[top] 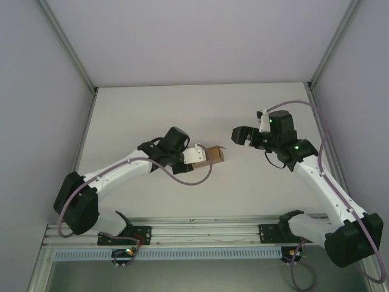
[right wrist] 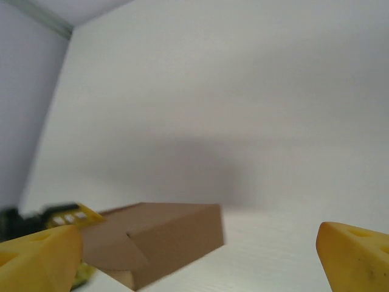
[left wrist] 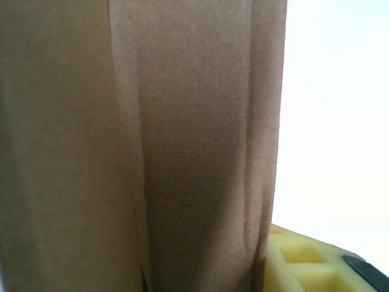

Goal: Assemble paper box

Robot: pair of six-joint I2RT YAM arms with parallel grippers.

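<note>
The paper box (top: 214, 154) is a small open brown cardboard box held just above the table's middle. My left gripper (top: 198, 156) is shut on its left end. In the left wrist view the cardboard (left wrist: 182, 146) stands right against the camera, with one yellow finger pad (left wrist: 304, 261) at its lower right edge. My right gripper (top: 238, 135) hovers open a short way to the right of the box, not touching it. From the right wrist, the box (right wrist: 164, 240) lies ahead and to the left between the wide-spread yellow fingertips (right wrist: 42, 255), with a tucked flap on its near face.
The white tabletop (top: 200, 109) is bounded by grey walls at the left (top: 36, 121), right and back. A metal rail (top: 200, 228) with the arm bases runs along the near edge. The left arm's cable (top: 194, 179) loops over the box.
</note>
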